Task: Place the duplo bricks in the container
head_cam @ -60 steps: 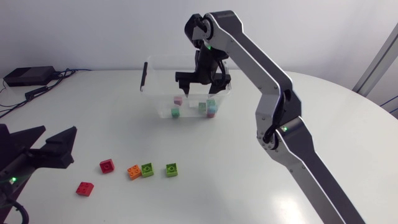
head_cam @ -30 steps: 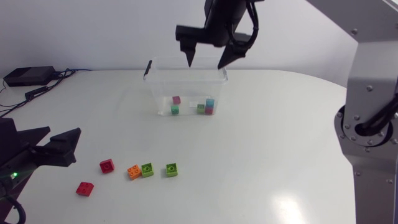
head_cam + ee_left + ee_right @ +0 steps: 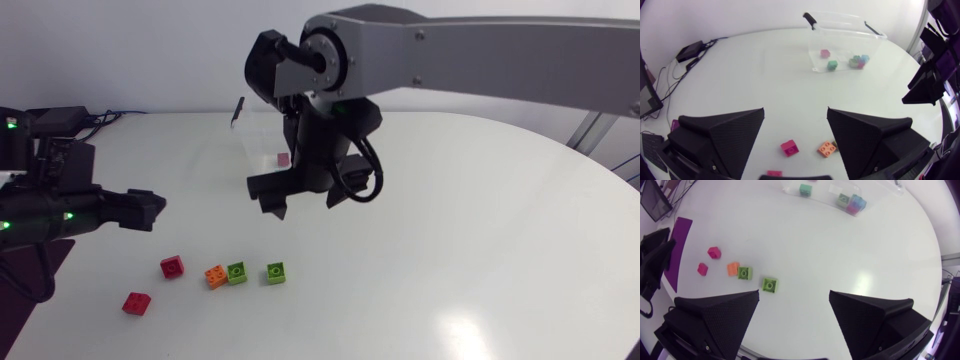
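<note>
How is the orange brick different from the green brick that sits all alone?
The orange brick is orange, the lone green brick green. The orange brick sits against another green brick; the lone green brick touches nothing. The orange one sits studs-up on the table, the lone green one upside down.

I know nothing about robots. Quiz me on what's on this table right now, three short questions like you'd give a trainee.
1. Multiple choice: how many duplo bricks lie loose on the table, outside the clear container? A) three B) five C) seven
2. True or false: the right gripper is holding a brick.
3. Fill in: the brick right next to the orange brick is ___.

Key: 1 B. 2 False: its fingers are open with nothing between them. 3 green.
</note>
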Controlling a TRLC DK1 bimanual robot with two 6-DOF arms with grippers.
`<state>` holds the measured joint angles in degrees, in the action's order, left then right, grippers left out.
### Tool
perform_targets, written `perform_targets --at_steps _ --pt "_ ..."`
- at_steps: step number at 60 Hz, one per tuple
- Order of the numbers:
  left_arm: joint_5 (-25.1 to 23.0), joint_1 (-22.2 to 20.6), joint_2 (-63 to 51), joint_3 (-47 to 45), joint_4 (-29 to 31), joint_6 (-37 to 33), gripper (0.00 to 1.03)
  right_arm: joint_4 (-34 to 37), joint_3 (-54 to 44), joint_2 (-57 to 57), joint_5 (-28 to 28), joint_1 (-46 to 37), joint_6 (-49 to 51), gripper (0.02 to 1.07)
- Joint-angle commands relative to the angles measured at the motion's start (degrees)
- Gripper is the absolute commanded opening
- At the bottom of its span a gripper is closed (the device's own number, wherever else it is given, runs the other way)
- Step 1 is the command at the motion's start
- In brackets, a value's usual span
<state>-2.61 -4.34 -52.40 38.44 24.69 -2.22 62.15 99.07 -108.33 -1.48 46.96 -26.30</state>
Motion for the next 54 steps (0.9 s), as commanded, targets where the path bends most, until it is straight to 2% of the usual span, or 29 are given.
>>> perform_targets --at_steps 1,4,11,17,22,31,34,36,38,42,45,47,51,54 --pt "-3.6 1.0 -3.9 2.1 0.7 -1.8 0.75 -3.7 -5.8 2.0 1.7 0.8 1.5 1.03" --pt "-6.9 2.1 -6.8 2.7 0.4 -2.5 0.70 -5.7 -8.2 2.7 2.4 1.2 2.7 1.03" --pt "-12.5 4.9 -14.0 4.4 0.4 -4.8 0.70 -8.7 -11.3 2.9 4.0 2.3 5.1 1.03" --pt "-14.5 4.9 -16.8 3.5 -1.5 -8.2 0.70 -14.6 -14.8 4.1 5.1 3.5 7.3 1.03" --pt "-15.8 3.7 -16.9 1.7 -2.5 -12.4 0.70 -16.3 -15.4 4.0 5.0 4.0 9.0 1.03" --pt "-15.6 1.0 -20.5 1.2 -2.8 -22.0 0.70 -15.7 -13.3 3.0 4.2 4.8 14.1 1.03" --pt "-15.8 0.0 -21.2 1.3 -1.0 -30.5 0.70 -8.4 -7.3 -0.6 3.7 4.9 23.2 1.02" --pt "-15.8 -0.7 -21.2 1.3 1.3 -35.8 0.70 -1.0 -2.3 -4.1 0.7 5.1 30.9 1.02" --pt "-16.3 -0.4 -21.2 1.2 2.0 -36.6 0.70 3.2 0.2 -6.6 -2.5 5.2 31.0 1.02" --pt "-18.3 -0.6 -22.1 0.6 2.3 -39.0 0.70 1.5 -1.2 -6.5 -1.1 4.7 32.4 1.02" --pt "-18.3 -0.6 -23.9 0.8 2.4 -40.0 0.70 1.0 -2.7 -5.9 4.0 4.3 34.7 1.02" --pt "-18.3 -0.7 -24.7 0.9 2.9 -40.5 0.70 1.2 -3.1 -5.8 5.4 4.3 35.2 1.02" --pt "-18.4 -0.3 -26.7 0.9 2.6 -41.7 0.71 -3.4 -6.1 -4.3 6.0 4.5 36.0 1.02" --pt "-18.4 -0.5 -28.6 0.9 2.7 -41.9 0.70 -4.3 -6.3 -4.3 7.2 4.5 36.3 1.02"
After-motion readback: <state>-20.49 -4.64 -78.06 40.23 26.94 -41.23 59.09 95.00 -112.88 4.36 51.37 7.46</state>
